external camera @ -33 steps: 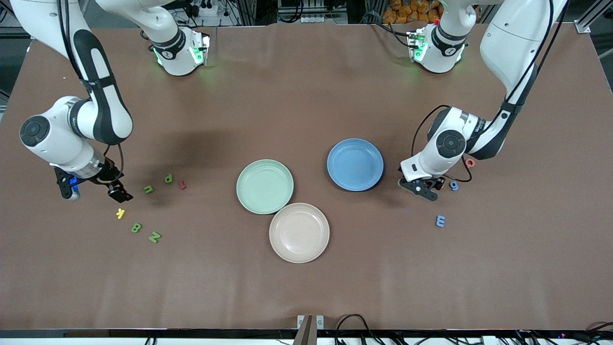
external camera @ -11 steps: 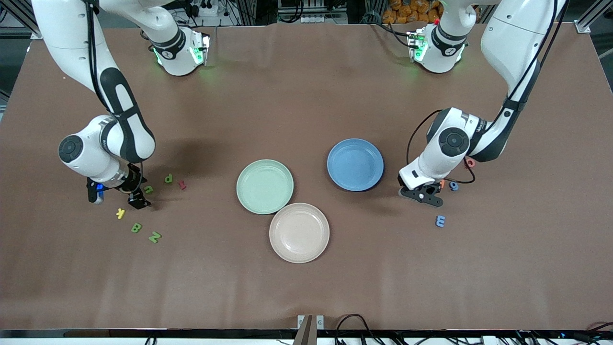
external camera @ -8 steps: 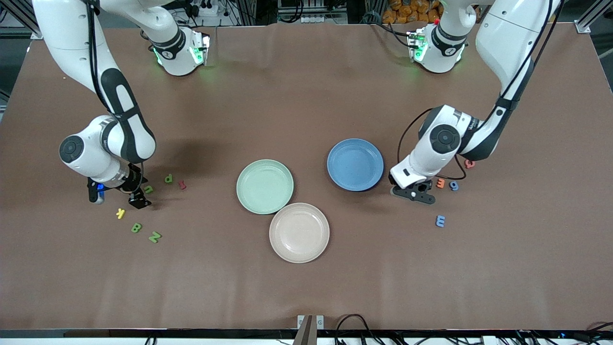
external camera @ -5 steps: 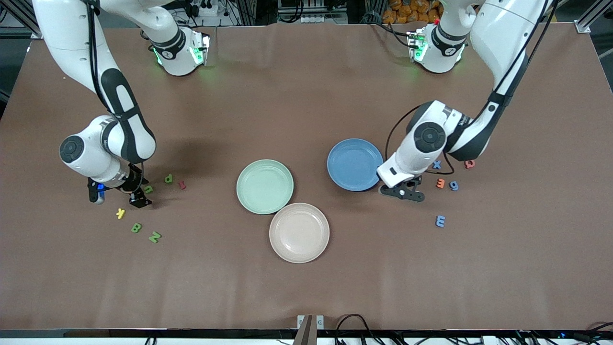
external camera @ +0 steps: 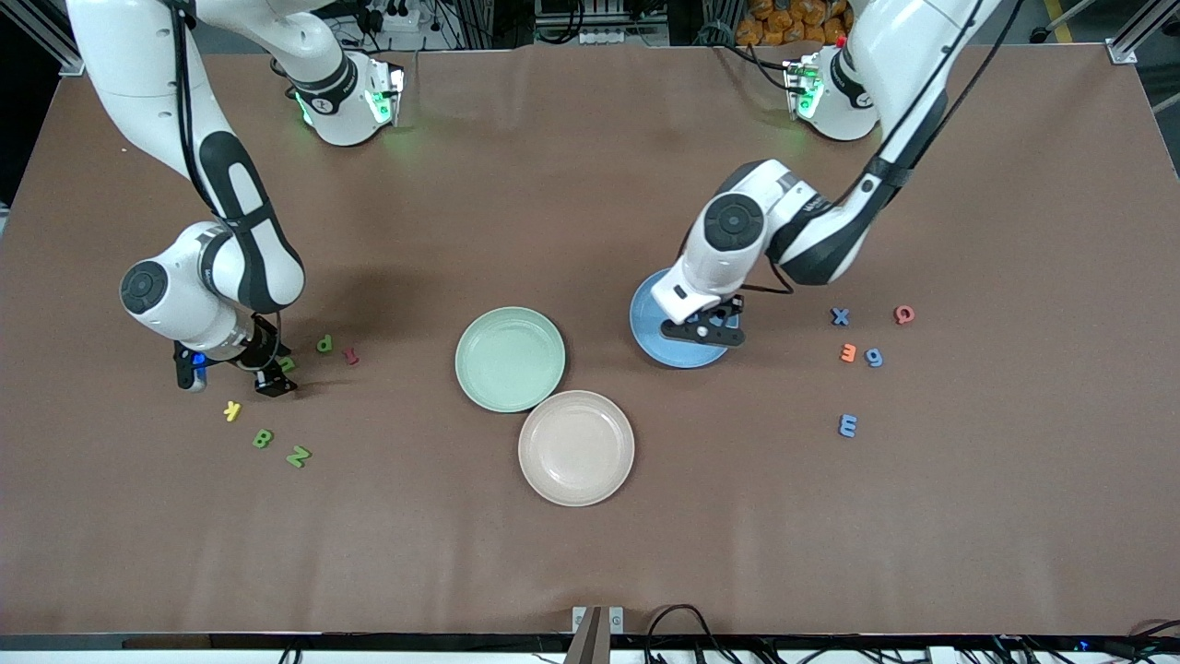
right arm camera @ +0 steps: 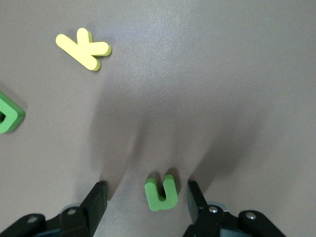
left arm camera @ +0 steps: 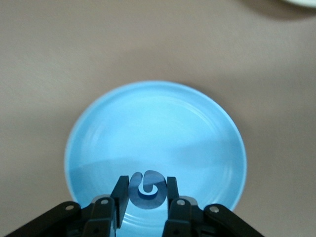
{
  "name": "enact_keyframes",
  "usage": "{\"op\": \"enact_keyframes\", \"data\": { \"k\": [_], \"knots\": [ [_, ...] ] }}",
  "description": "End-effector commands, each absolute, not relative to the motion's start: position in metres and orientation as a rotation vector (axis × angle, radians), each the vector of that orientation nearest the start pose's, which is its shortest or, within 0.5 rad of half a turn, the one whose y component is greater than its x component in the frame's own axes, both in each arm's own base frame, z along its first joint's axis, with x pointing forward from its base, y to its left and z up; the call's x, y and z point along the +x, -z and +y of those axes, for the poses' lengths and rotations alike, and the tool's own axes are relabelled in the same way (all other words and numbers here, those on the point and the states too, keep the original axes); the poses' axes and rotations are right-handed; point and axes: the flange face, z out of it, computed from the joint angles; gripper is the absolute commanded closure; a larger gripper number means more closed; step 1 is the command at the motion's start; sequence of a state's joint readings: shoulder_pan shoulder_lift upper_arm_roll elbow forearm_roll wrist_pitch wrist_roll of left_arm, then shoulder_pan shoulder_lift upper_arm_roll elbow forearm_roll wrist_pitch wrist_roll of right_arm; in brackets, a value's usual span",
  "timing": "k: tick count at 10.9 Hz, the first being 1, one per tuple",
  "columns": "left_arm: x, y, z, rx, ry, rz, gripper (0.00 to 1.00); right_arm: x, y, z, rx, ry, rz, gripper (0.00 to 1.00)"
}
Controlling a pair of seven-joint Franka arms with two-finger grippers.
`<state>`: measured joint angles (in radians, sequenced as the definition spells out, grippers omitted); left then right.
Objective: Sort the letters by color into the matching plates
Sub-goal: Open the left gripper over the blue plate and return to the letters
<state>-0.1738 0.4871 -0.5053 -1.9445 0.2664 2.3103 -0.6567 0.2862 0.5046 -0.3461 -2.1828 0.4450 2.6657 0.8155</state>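
Three plates: mint green plate [external camera: 510, 359], blue plate [external camera: 656, 325], beige-pink plate [external camera: 576, 447]. Beside the blue plate lie three blue letters [external camera: 847, 425]; a fourth [left arm camera: 147, 190] hangs over it. Four green letters [external camera: 263, 438], four other-colored.

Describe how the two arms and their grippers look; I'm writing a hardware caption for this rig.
Both arms are glossy white with black joint bands and round dark caps on the wrists; black cables run along them. The bases glow green. The left gripper and right gripper are black, with flat two-finger jaws and silver screws. A small blue light shows beside the right gripper.
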Motion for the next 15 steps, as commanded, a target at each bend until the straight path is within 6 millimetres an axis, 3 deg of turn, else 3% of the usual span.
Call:
{"op": "enact_keyframes", "data": {
  "k": [1,2,3,5,8,11,15],
  "knots": [
    [0.470,-0.223,-0.386,-3.107,-0.181,0.257,1.00,0.547,-0.168,-0.046,-2.513,0.017,1.785,0.31],
    [0.469,-0.219,-0.387,-3.095,-0.175,0.281,1.00,0.546,-0.168,-0.046,-2.514,0.015,1.784,0.32],
    [0.468,-0.216,-0.386,-3.093,-0.183,0.283,0.78,0.547,-0.171,-0.045,-2.510,0.020,1.781,0.33],
    [0.469,-0.214,-0.385,-3.074,-0.164,0.314,0.00,0.543,-0.173,-0.045,-2.509,0.015,1.780,0.41],
    [0.480,-0.217,-0.373,-3.076,-0.149,0.302,0.00,0.538,-0.178,-0.045,-2.508,0.010,1.770,0.43],
    [0.511,-0.223,-0.336,-3.068,-0.107,0.270,0.00,0.537,-0.180,-0.047,-2.510,0.010,1.761,0.44],
    [0.550,-0.231,-0.272,-3.056,-0.079,0.326,0.00,0.532,-0.176,-0.053,-2.535,-0.001,1.737,0.44]
  ]
}}
